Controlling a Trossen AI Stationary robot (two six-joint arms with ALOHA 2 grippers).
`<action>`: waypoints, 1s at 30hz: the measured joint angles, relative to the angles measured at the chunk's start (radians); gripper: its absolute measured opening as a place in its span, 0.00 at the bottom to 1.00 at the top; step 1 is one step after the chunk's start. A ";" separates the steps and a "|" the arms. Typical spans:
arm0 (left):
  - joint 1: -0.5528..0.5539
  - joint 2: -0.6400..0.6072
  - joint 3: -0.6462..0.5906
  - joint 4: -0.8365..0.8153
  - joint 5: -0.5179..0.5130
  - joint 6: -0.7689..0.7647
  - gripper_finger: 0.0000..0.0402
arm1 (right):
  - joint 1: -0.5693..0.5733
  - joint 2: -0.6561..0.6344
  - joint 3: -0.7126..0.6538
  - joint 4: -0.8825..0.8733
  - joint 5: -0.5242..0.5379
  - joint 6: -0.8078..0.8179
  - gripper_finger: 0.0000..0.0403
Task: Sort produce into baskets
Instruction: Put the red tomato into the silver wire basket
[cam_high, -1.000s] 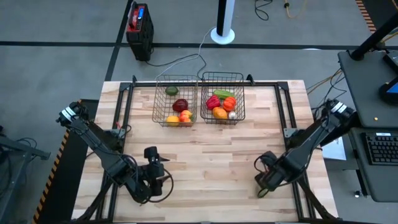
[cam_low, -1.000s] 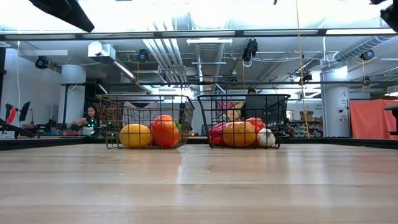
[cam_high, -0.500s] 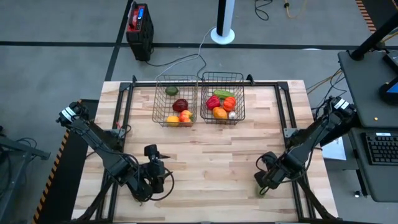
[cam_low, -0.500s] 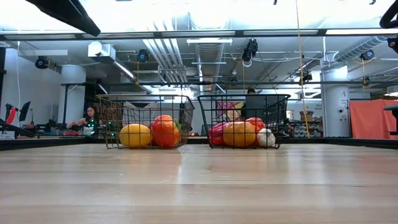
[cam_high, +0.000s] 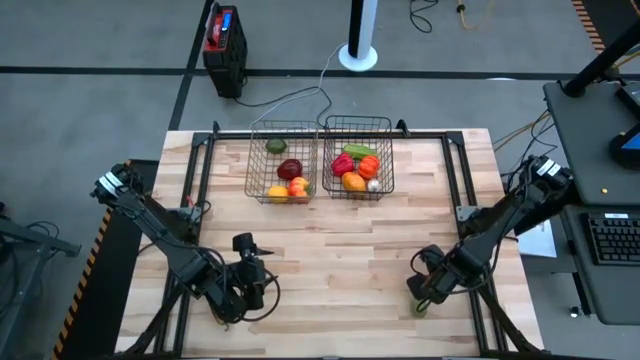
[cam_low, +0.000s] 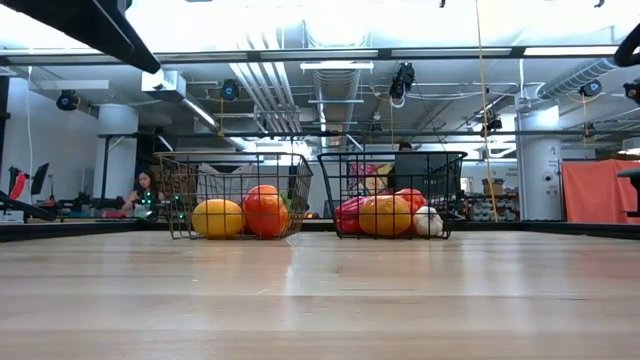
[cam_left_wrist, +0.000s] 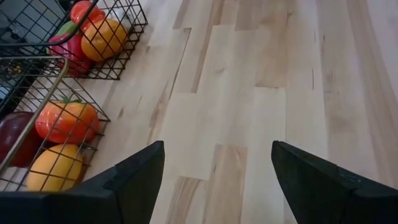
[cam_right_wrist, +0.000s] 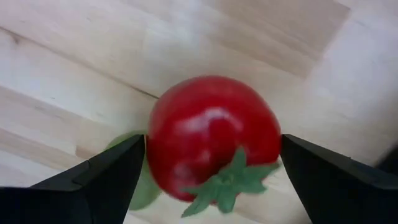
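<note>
Two dark wire baskets stand side by side at the table's far middle. The left basket (cam_high: 282, 160) holds red, orange, yellow and green pieces. The right basket (cam_high: 358, 155) holds red, orange and green pieces and a white bulb. Both show in the low view (cam_low: 235, 195) (cam_low: 392, 192). A red tomato (cam_right_wrist: 214, 137) with a green stem lies on the table near the right front, against a green piece (cam_right_wrist: 138, 183) (cam_high: 420, 308). My right gripper (cam_right_wrist: 212, 180) is open, one finger on either side of the tomato. My left gripper (cam_left_wrist: 217, 180) is open and empty over the near left.
A black and red box (cam_high: 224, 45) and a white post base (cam_high: 358, 55) stand on the floor beyond the far edge. Bare wood (cam_high: 330, 250) lies between the arms and the baskets. A person (cam_low: 145, 185) sits in the room behind.
My right gripper has come down a little, over the tomato. My left arm has shifted slightly at the near left.
</note>
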 joint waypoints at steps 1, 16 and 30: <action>0.000 0.000 -0.002 0.005 0.000 0.000 0.69 | 0.000 0.000 -0.011 0.022 0.009 0.001 0.90; 0.000 0.000 -0.003 0.007 -0.008 0.003 0.69 | 0.000 0.000 -0.052 0.080 0.071 0.033 0.90; 0.000 0.000 -0.003 0.007 -0.009 0.004 0.69 | 0.000 0.000 -0.052 0.077 0.071 0.033 0.88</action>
